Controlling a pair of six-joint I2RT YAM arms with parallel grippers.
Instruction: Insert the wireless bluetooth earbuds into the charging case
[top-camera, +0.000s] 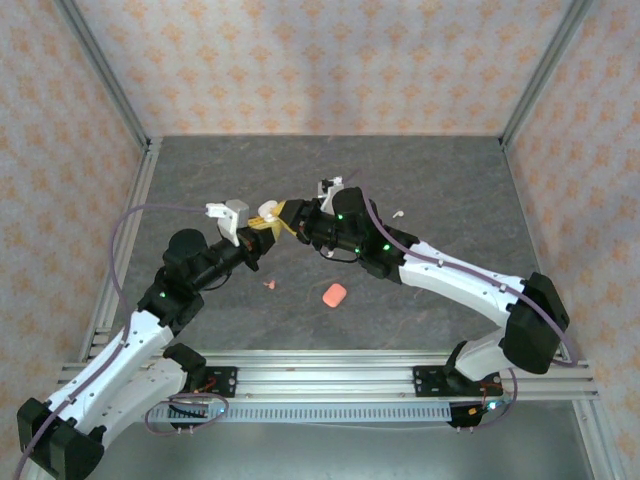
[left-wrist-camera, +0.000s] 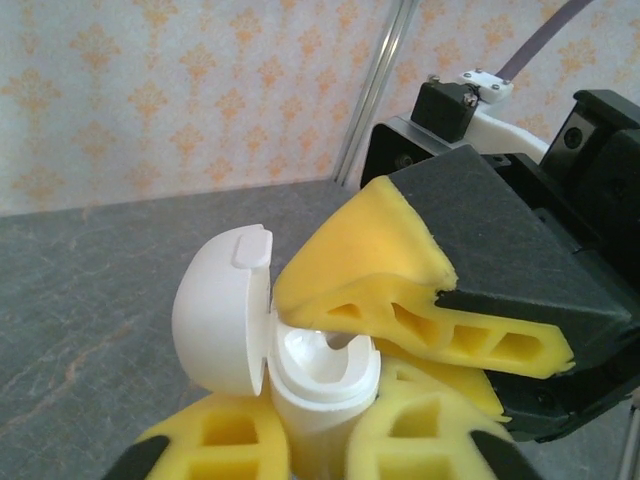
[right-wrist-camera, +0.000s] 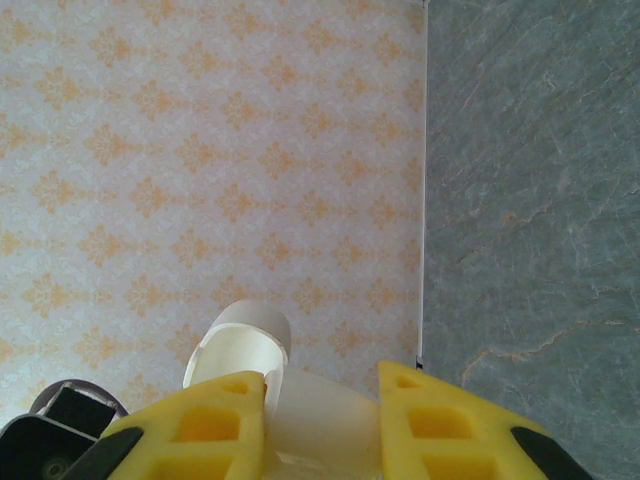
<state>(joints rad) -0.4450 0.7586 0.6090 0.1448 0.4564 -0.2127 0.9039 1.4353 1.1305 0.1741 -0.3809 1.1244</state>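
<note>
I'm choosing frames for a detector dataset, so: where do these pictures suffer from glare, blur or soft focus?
Left wrist view: the white charging case is glary, its inside washed out, and the left gripper's fingers at the bottom edge look soft. Right wrist view: the case is blurred, the wallpaper sharper. Top view: even light, faint shadows; the coral earbud is a mere speck.

Between the fingers of the right gripper sits a pale lump (too blurry for us to name), and the bottom edge cuts it off. In the left wrist view one yellow finger covers part of the mouth of the white case, so we can see only part of the inside, and its bottom runs off the picture. On the table, a pink speck and a white speck are too small to make out.
</note>
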